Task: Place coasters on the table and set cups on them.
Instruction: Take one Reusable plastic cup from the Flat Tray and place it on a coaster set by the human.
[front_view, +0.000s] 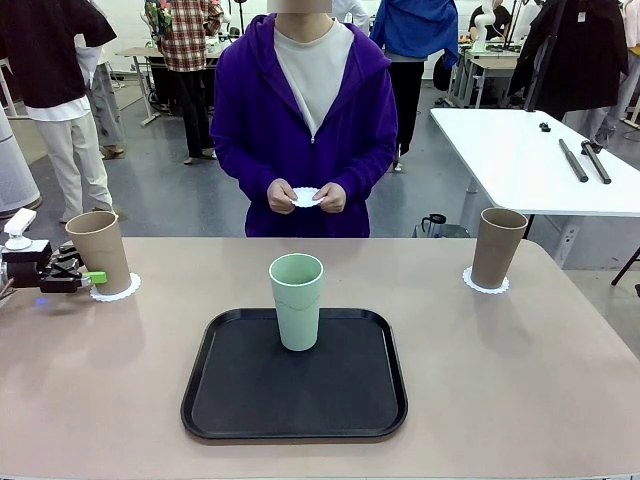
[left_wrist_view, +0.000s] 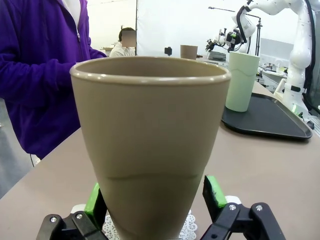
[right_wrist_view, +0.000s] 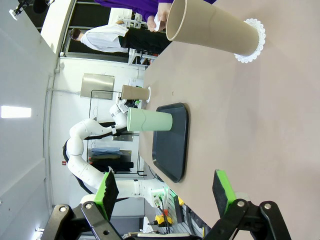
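On the table (front_view: 520, 380), a tan cup (front_view: 98, 250) stands at the far left on a white lacy coaster (front_view: 118, 290). My left gripper (front_view: 88, 274) is open, its green pads on either side of the cup's lower part. Seen from the left wrist, this cup (left_wrist_view: 150, 145) stands upright between the spread fingers (left_wrist_view: 215, 191) on its coaster (left_wrist_view: 190, 227). A second tan cup (front_view: 497, 247) stands on a coaster (front_view: 486, 285) at the far right. The mint green cup (front_view: 296, 300) is on the black tray (front_view: 230, 400). The person's hands hold another coaster (front_view: 305, 197). My right gripper (right_wrist_view: 165, 192) hangs open and empty above the table, away from the right cup (right_wrist_view: 210, 27).
The black tray lies in the middle near my edge. The person stands at the table's far side, centre. A white table (front_view: 530, 150) with dark rods is behind on the right. In the right wrist view the tray (right_wrist_view: 172, 145) and green cup (right_wrist_view: 149, 120) lie farther off.
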